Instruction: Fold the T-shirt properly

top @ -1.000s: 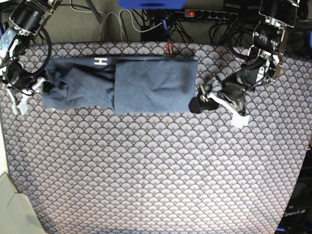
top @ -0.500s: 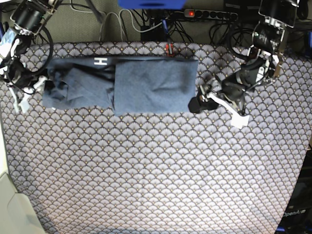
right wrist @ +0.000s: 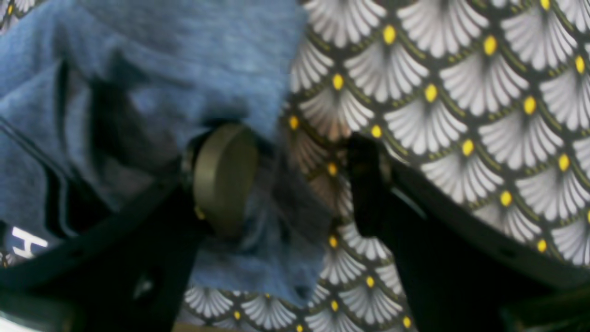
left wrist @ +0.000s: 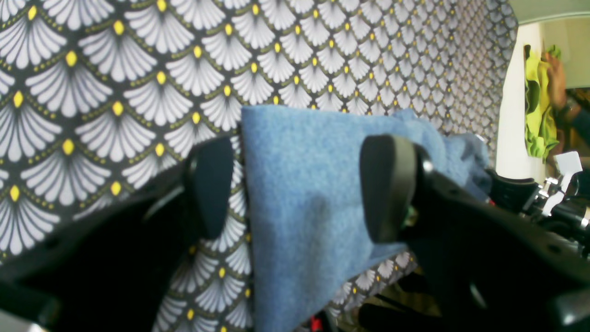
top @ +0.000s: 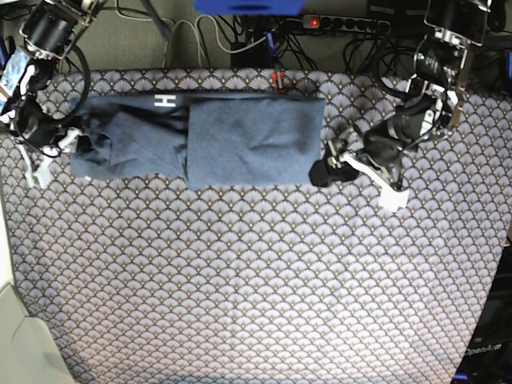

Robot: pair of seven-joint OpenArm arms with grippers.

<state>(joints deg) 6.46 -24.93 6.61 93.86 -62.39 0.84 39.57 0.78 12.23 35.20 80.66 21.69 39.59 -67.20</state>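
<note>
The slate-blue T-shirt (top: 240,140) lies folded into a long band across the far part of the table, a white "H" (top: 164,100) showing on its back edge. My left gripper (top: 326,160) stands open at the band's right end. In the left wrist view the shirt's edge (left wrist: 299,184) lies between its fingers (left wrist: 209,184). My right gripper (top: 70,148) is open at the rumpled left end. In the right wrist view, cloth (right wrist: 161,69) sits under and between its fingers (right wrist: 223,175).
The grey scallop-patterned tablecloth (top: 256,280) covers the table. A power strip and cables (top: 344,22) run behind the back edge. A pale object (top: 16,336) sits off the front left corner. The table's right edge (top: 500,240) is near the left arm.
My right gripper has moved only slightly, at the shirt's left end. The left arm and the shirt have stayed nearly still.
</note>
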